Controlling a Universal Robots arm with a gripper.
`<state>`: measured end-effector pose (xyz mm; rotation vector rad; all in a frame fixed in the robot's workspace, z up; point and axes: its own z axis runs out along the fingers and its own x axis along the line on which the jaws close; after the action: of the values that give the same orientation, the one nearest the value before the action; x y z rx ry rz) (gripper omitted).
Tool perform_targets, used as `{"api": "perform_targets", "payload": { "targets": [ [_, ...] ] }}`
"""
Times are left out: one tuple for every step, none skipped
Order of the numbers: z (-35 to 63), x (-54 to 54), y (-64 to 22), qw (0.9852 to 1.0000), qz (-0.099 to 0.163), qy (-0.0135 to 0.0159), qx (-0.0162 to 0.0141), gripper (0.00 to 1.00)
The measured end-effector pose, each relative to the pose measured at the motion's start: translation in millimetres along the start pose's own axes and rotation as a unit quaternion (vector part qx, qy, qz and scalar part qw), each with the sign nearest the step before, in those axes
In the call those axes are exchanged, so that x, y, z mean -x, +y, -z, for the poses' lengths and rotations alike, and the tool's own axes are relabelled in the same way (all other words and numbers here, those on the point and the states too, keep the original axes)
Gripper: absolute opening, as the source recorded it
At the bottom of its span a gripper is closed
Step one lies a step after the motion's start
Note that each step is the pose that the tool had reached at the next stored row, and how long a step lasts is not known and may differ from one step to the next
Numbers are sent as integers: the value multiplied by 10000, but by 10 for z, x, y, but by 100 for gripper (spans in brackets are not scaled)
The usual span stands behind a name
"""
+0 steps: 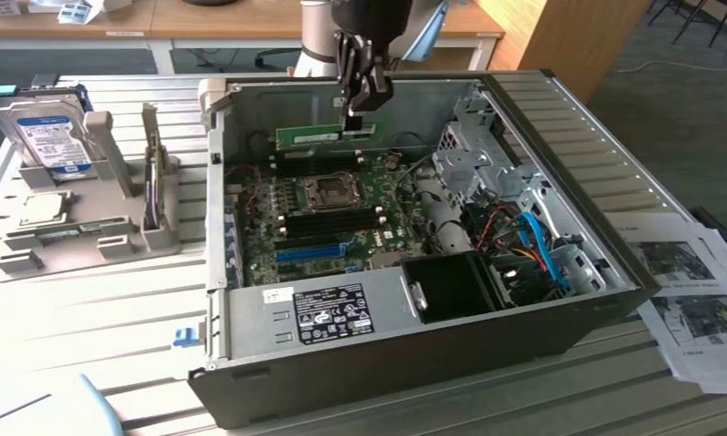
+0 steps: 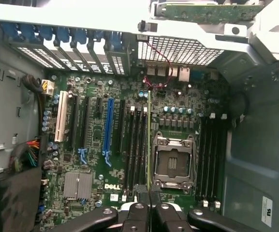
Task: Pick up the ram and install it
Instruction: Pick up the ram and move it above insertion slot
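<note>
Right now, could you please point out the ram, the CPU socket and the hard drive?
ram (image 1: 309,136), exterior view, on its green board.
CPU socket (image 2: 173,162), wrist view, on its middle.
hard drive (image 1: 48,136), exterior view, on its label.

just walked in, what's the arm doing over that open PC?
The robot arm's gripper is shut on the long, thin green RAM stick, gripping it near one end and holding it above the open grey computer case. The stick hangs over the green motherboard, close to the silver CPU socket and the black memory slots. It is not yet seated in any slot.
</note>
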<state>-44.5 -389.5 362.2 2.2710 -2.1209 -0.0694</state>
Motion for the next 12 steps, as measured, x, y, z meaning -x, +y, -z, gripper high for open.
{"api": "perform_targets", "payload": {
  "targets": [
    [-17,0,-1,10000,0,0,0,11],
    [-35,0,-2,10000,0,0,0,11],
    [-51,0,-3,10000,0,0,0,11],
    [-67,-1,-4,10000,0,0,0,11],
    [-82,-1,-5,10000,0,1,0,11],
    [-97,-1,-5,10000,0,0,0,11],
    [-110,-1,-6,10000,0,1,0,11],
    [-124,-1,-7,10000,0,0,0,11],
    [-137,-1,-7,10000,0,0,-1,11],
    [-150,-1,-8,10000,0,0,-1,11],
    [-163,-1,-9,10000,0,0,-1,11],
    [-176,-2,-10,10000,0,0,-1,11]
  ]
}}
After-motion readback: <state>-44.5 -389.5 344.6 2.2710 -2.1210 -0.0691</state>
